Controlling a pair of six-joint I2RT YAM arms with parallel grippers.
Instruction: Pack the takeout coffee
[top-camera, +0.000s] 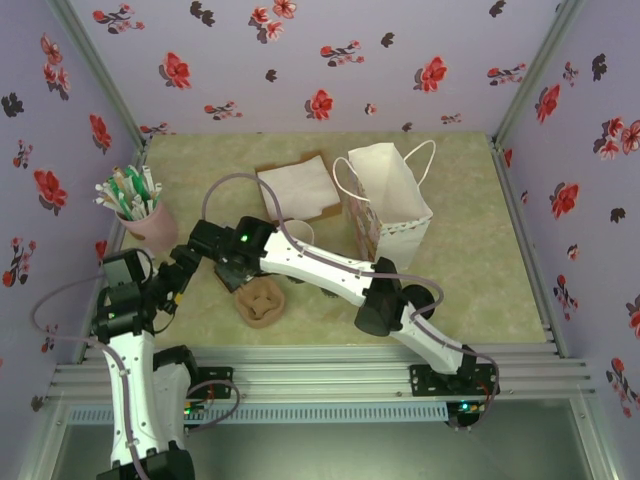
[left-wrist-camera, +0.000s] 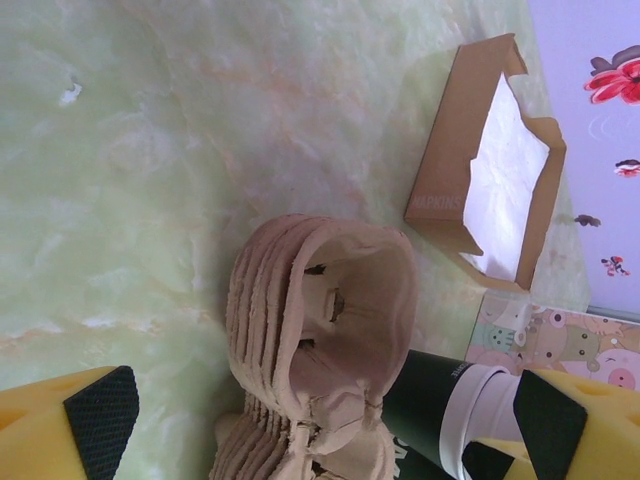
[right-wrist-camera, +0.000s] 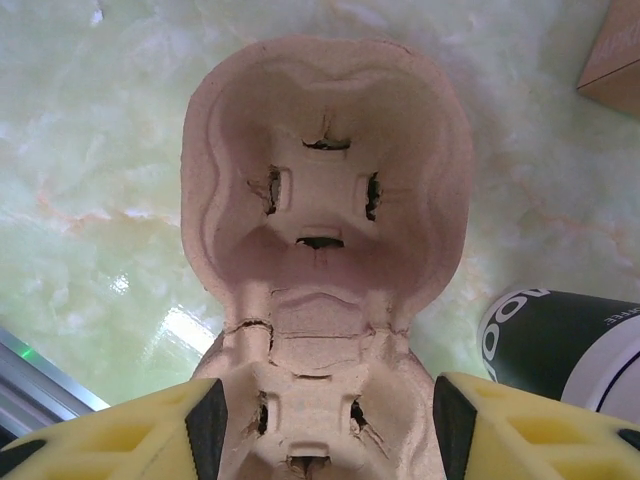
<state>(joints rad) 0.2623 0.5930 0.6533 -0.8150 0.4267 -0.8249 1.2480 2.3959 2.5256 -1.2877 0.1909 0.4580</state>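
Note:
The takeout coffee is in view. A stack of brown pulp cup carriers (top-camera: 260, 300) (left-wrist-camera: 320, 310) (right-wrist-camera: 325, 200) lies on the green marble table. My right gripper (top-camera: 236, 270) (right-wrist-camera: 330, 435) is just over it. The jaws are open and straddle the near well, with the black pads (right-wrist-camera: 210, 430) close to the carrier's sides. My left gripper (top-camera: 185, 272) (left-wrist-camera: 320, 425) hangs wide open to the left of the stack, holding nothing. A dark green paper cup with a white rim (left-wrist-camera: 435, 400) (right-wrist-camera: 545, 340) (top-camera: 300, 232) is right beside the carriers. It stands upright.
A cardboard napkin box (top-camera: 297, 188) (left-wrist-camera: 490, 160) sits at the back. An open white paper bag (top-camera: 395, 205) (left-wrist-camera: 560, 340) stands to its right. A pink cup of straws (top-camera: 150, 225) is at the left wall. Metal rails (top-camera: 330, 370) run along the table's front edge.

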